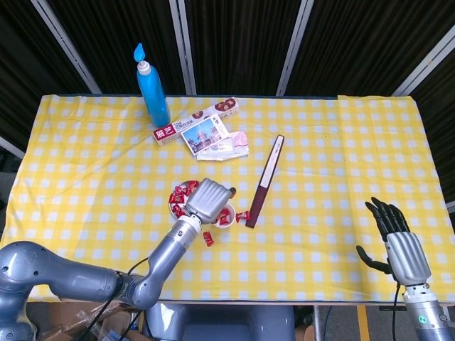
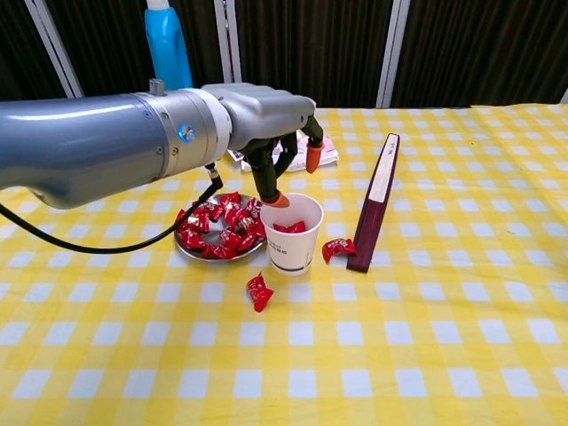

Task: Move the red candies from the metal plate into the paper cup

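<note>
The left hand [image 2: 266,124] hangs above the paper cup [image 2: 291,233], back of the hand up. Its fingers [image 2: 312,153] are spread apart and point down, with nothing between them. One orange fingertip sits just above the cup's rim on the plate side; another is higher, above the far side of the cup. In the head view the left hand [image 1: 207,199] covers only part of the cup [image 1: 225,215].

The cup stands upright directly below the fingers. Red candy [image 2: 287,228] shows inside it, below the rim.

The metal plate [image 2: 201,252] touches or nearly touches the cup on the side toward the left arm, below and beside the fingers. It carries a pile of red candies [image 2: 218,228].

Two candies lie on the yellow checked tablecloth [image 2: 426,311], outside both plate and cup:
- a loose candy [image 2: 257,292] in front of the cup, nearer the robot than the fingers;
- a second candy [image 2: 337,248] just beside the cup on the side away from the plate, touching or almost touching a long dark book [image 2: 374,203].

The right hand [image 1: 398,245] appears in the head view only, at the near edge of the table, well apart from the cup. Its fingers are extended and slightly apart, holding nothing.

Beyond the left fingers stand a blue bottle [image 1: 151,86], a long box [image 1: 196,120] and a card [image 1: 205,136].
</note>
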Robot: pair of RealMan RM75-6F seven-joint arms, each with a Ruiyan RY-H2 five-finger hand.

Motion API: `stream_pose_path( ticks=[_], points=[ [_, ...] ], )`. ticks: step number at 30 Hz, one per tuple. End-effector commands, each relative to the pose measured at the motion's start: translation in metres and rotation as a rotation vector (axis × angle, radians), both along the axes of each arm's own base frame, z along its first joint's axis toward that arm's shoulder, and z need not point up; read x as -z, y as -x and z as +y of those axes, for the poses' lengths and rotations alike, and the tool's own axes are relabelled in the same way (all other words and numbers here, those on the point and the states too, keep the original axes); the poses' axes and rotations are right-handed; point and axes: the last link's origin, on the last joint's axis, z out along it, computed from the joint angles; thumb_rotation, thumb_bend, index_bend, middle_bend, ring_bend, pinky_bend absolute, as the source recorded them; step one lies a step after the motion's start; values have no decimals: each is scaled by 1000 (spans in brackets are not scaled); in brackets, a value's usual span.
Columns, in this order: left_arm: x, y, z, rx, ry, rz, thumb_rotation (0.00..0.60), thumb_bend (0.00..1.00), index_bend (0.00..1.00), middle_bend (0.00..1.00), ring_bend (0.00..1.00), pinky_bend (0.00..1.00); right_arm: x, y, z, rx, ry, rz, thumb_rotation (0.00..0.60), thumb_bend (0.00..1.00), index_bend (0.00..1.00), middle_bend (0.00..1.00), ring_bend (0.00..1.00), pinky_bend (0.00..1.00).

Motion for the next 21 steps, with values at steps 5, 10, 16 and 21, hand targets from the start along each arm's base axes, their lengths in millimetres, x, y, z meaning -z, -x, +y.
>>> stream_pose_path(
  ticks=[5,10,16,21],
  points=[
    [-30,26,-12,152,-6,40,600,269,319,831,838,916,0,0,0,-2,3,3,600,388,0,0,0,0],
    [-48,53,-23,294,27,105,600,269,326,915,890,935,0,0,0,-2,5,8,600,388,0,0,0,0],
    [-57,91,-37,359,129,163,600,270,323,931,903,940,1,0,-1,-6,10,14,600,388,0,0,0,0],
    [-54,112,-46,375,184,196,600,270,319,932,904,940,1,-1,-1,-9,12,17,600,388,0,0,0,0]
  ],
)
